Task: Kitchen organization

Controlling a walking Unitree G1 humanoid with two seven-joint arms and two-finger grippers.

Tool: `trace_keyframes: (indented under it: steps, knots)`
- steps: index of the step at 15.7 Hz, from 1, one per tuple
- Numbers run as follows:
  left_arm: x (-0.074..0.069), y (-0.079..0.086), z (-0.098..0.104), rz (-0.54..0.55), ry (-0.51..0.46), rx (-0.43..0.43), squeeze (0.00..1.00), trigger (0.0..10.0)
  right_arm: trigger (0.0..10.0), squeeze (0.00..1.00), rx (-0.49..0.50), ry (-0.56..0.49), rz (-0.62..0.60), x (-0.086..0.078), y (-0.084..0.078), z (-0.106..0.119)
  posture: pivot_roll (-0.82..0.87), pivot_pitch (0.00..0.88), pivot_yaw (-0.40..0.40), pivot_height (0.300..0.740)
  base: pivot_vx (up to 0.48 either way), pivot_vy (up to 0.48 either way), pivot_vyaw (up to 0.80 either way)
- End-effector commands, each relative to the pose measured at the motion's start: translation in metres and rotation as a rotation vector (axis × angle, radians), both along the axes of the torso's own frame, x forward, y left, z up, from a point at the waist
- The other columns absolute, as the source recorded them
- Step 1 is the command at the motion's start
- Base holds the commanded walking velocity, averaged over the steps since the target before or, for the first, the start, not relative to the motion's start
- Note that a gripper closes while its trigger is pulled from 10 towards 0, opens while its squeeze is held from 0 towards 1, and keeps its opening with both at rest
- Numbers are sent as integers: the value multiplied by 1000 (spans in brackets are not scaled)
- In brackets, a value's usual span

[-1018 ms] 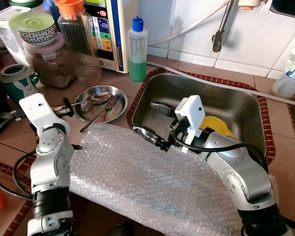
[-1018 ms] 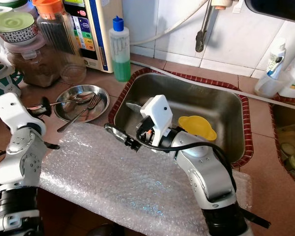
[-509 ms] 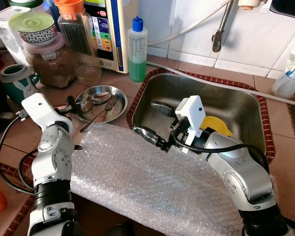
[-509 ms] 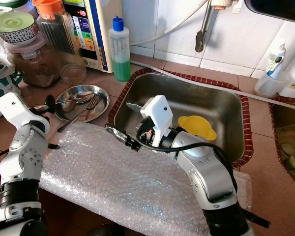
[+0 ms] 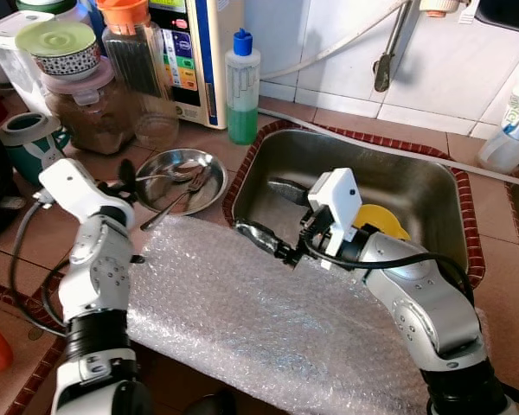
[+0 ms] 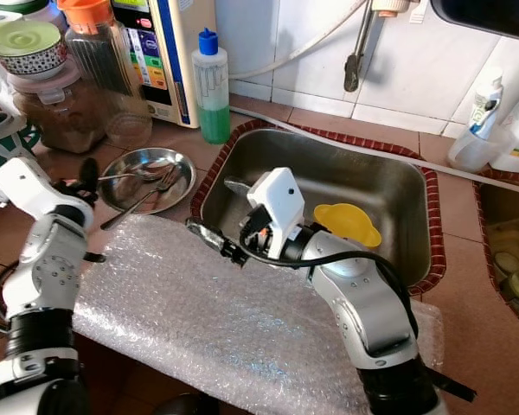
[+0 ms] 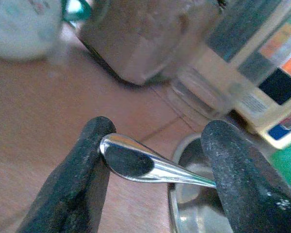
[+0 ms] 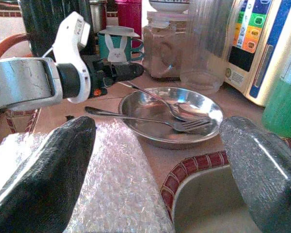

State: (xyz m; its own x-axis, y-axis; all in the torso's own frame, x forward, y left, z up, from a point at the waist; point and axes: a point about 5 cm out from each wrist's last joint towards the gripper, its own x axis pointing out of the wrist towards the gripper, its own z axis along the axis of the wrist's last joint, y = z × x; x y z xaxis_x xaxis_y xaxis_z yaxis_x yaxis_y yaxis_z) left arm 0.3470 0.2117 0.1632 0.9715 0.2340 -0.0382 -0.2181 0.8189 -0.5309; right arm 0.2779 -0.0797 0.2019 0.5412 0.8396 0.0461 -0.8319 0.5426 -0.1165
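Observation:
A round steel dish point(image 5: 214, 169) on the brown counter left of the sink holds a spoon point(image 5: 168, 175) and a fork point(image 5: 187, 194). My left gripper point(image 5: 125, 175) is at the dish's left side, open, its fingers either side of the spoon handle's end point(image 7: 136, 167). The handle touches one finger point(image 7: 82, 165). My right gripper point(image 5: 256, 206) is open and holds nothing. It hovers at the sink's front-left corner, one finger over the bubble wrap point(image 5: 259, 320), the other over the basin. The right wrist view looks at the dish point(image 8: 150, 141) and my left gripper point(image 8: 128, 72).
The steel sink point(image 5: 415, 186) holds a yellow item point(image 5: 385, 220). A green soap bottle point(image 5: 242, 86), jars point(image 5: 91, 104), a teal mug point(image 5: 30, 138) and an appliance point(image 5: 195, 52) crowd the counter's back. A tap point(image 5: 385, 60) hangs over the sink.
My left arm has moved a little forward and right, bringing its gripper closer to the dish along the spoon handle. The right arm has stayed put.

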Motion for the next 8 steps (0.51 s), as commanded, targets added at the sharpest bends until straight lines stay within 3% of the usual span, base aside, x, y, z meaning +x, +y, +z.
trace_keyframes:
  steps: [1,3,8]
  knots:
    - [2,-1,7,-12,-43,-25,0,0,10000,0,-7,-21,14,-3,2,3,13,120,17,740,0,0,0]
    - [2,-3,8,-23,-61,-68,0,0,10000,0,-1,-16,12,-2,2,3,15,119,18,740,0,0,0]
    - [1,4,6,34,-43,-61,0,0,10000,0,-3,-13,10,-2,1,3,13,121,20,740,0,0,0]
